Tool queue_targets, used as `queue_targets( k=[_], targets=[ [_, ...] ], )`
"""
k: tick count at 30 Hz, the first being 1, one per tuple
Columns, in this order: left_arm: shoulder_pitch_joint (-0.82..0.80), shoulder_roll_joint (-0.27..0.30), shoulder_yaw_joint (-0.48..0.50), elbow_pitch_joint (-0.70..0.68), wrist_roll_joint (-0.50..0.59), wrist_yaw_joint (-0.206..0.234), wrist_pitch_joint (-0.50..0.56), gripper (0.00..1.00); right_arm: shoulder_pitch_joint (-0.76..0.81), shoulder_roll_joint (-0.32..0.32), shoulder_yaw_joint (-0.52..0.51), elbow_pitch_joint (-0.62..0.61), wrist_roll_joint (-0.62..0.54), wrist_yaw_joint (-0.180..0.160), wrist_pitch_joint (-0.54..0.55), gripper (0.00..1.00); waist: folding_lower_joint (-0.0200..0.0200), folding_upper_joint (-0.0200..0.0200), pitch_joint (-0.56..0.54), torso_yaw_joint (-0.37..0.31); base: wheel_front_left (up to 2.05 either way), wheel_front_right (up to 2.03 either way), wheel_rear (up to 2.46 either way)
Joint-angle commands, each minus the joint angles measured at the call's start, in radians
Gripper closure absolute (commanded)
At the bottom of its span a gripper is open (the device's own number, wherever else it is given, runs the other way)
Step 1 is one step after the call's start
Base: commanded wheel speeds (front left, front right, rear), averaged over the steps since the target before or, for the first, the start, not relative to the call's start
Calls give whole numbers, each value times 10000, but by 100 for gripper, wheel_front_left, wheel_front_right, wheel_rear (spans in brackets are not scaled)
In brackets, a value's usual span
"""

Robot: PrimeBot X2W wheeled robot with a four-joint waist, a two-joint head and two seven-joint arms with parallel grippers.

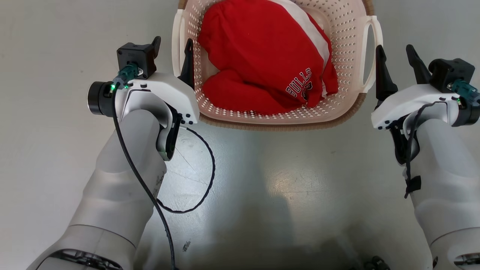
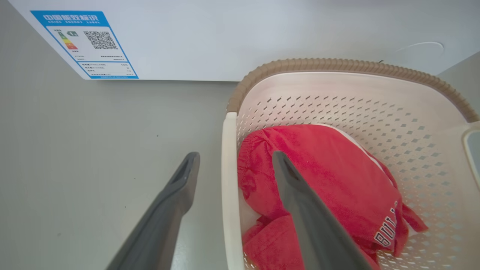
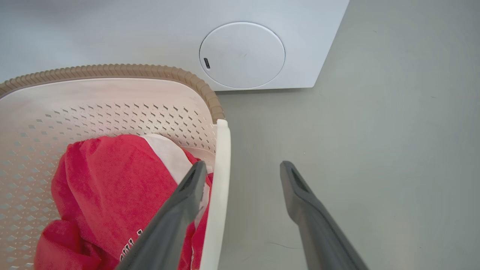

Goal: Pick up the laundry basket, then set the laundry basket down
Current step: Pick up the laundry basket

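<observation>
The left gripper (image 1: 173,43) is spread wide, its fingers straddling the left handle (image 1: 175,56) on the 9 o'clock side of the laundry basket (image 1: 285,123). The right gripper (image 1: 395,48) is spread too, astride the right handle (image 1: 369,80) at 3 o'clock. The laundry basket sits on the floor (image 1: 262,180) at 12 o'clock with a red garment (image 1: 258,52) inside. A white appliance (image 2: 262,37) is just beyond it.

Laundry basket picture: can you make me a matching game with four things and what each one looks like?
Things:
1. laundry basket rim
2. clothing in the basket
3. label on the white machine
4. left gripper

Looks:
A. red with a white stripe
B. open, one finger on each side of a white handle
C. blue and white
D. brown

Pairs: 1-D, 2-A, 3-C, 4-B.
</observation>
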Motion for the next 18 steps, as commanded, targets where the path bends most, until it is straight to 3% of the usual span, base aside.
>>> queue_targets(
  k=[1,18],
  targets=[
    [-31,204,129,34,-14,110,-59,0,123,111,265,-61,113,62,-120,0,0,0,110,-14,0,0,0],
    [-896,204,-206,983,-146,155,-59,0,-618,306,915,822,556,62,-120,0,0,0,726,-122,0,0,0]
  ],
)
